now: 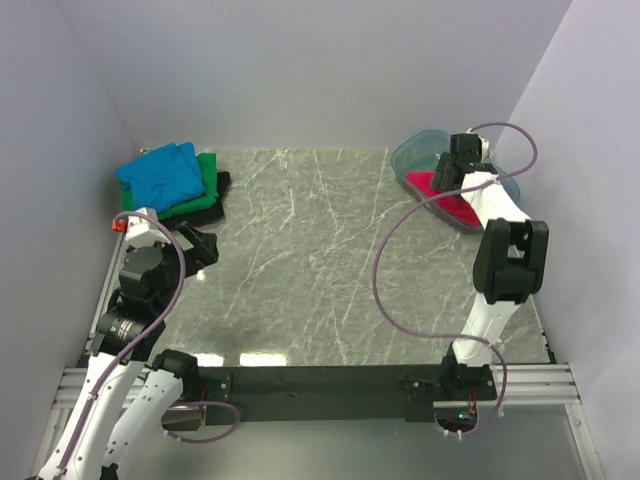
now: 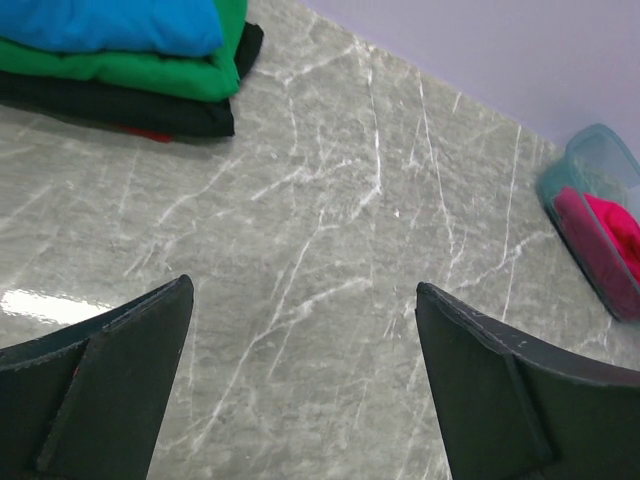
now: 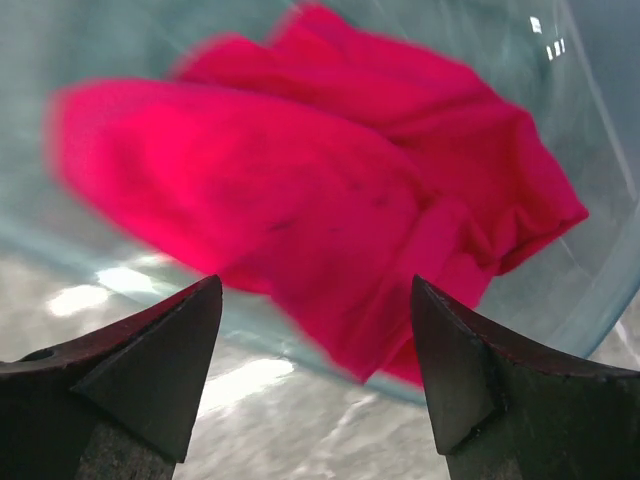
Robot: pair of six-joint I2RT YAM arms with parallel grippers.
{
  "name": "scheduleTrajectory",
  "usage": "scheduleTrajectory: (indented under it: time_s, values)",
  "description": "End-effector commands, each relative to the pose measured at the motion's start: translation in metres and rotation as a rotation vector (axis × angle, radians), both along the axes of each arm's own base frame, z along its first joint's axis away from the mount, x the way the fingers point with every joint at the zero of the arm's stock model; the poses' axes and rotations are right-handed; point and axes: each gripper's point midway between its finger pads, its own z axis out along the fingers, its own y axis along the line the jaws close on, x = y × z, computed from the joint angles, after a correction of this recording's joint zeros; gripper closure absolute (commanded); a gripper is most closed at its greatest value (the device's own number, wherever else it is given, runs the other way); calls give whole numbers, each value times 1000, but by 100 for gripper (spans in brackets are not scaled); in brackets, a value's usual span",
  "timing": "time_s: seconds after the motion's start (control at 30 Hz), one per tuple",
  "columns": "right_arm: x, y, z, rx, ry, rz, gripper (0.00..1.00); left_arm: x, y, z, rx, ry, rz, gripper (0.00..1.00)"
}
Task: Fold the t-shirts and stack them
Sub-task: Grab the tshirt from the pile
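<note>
Top external shows you the right gripper (image 1: 452, 172) stretched out to the tub (image 1: 412, 152) at the far right corner of the table (image 1: 300, 260). The red tee (image 1: 445, 200) lies crumpled inside that tub, unfolded. In the right wrist view your right fingers are spread wide with nothing between them. The red tee sits just ahead of the tips, bunched against the tub's clear wall. That view is blurred, so you cannot tell whether the tips touch the cloth or the rim.

Your left gripper (image 2: 302, 290) hangs over the left part of the table, pointing across the marble. Its fingers are also spread wide and hold nothing.

At the far left corner you have four folded tees in one stack. The blue tee (image 1: 160, 172) is on top, the green tee (image 1: 208, 192) is under it, the black tee is under the green one, and another red tee is at the bottom, resting on the table. The green and black edges stick out past the blue one on the right side. The stack is well apart from the tub, with the width of the table between them.
</note>
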Motion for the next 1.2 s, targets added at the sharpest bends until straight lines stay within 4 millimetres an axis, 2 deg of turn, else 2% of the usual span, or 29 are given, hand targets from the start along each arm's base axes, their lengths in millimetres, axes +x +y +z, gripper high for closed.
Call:
scheduleTrajectory:
  time_s: [0.0, 0.2, 0.27, 0.3, 0.33, 0.4, 0.43, 0.5, 0.53, 0.6, 0.63, 0.7, 0.73, 0.77, 0.8, 0.83, 0.9, 0.93, 0.97, 1.0, 1.03, 1.1, 1.17]
  values:
    - [8, -21, 11, -24, 8, -50, 18, -4, 12, 19, 33, -41, 44, 1]
    - [11, -27, -28, 21, 94, -55, 18, -3, 11, 17, 36, -32, 41, 1]
    - [11, -28, -37, 42, 106, -53, 25, -1, 11, 16, 38, -26, 41, 1]
    - [10, -28, -40, 48, 108, -54, 32, 0, 11, 15, 40, -20, 42, 1]
    - [10, -30, -43, 52, 106, -61, 51, 1, 12, 14, 42, -15, 50, 1]
    - [10, -33, -38, 48, 90, -70, 70, 1, 13, 12, 47, -6, 58, 1]
    - [12, -33, -23, 46, 49, -76, 98, 2, 14, 12, 48, -3, 62, 1]
    - [12, -32, -4, 39, 0, -81, 100, 2, 13, 8, 48, 5, 59, 1]
    - [12, -33, 27, 19, -80, -89, 100, 1, 13, 8, 45, 6, 58, 1]
    - [7, -26, 55, -5, -146, -80, 100, 1, 13, 8, 42, 6, 59, 1]
    - [2, -24, 94, -26, -238, -81, 100, 1, 13, 9, 41, 1, 57, 1]
    - [-7, -15, 128, -37, -321, -56, 100, 1, 12, 9, 42, -1, 52, 1]
    - [-10, -4, 148, -39, -376, -33, 100, 0, 12, 10, 42, -6, 50, 1]
    - [-25, 3, 183, -46, -456, -7, 100, 0, 12, 11, 41, -7, 49, 1]
    - [-31, 15, 201, -44, -497, 25, 100, 0, 12, 11, 41, -9, 49, 1]
    - [-47, 35, 232, -42, -570, 85, 100, 0, 12, 11, 39, -8, 49, 2]
    - [-63, 59, 261, -16, -638, 173, 100, 0, 10, 12, 34, -14, 44, 2]
    - [-78, 81, 280, 19, -683, 243, 100, -1, 10, 13, 32, -18, 43, 1]
    - [-86, 94, 287, 46, -701, 294, 100, -1, 10, 14, 31, -23, 41, 1]
    - [-95, 118, 295, 105, -719, 402, 100, -2, 10, 15, 28, -27, 37, 1]
    - [-109, 132, 307, 152, -751, 458, 100, -2, 10, 15, 26, -30, 37, 1]
    - [-130, 173, 309, 251, -748, 635, 100, -3, 10, 16, 26, -34, 36, 1]
    - [-151, 199, 313, 327, -748, 749, 100, -4, 9, 18, 23, -40, 31, 1]
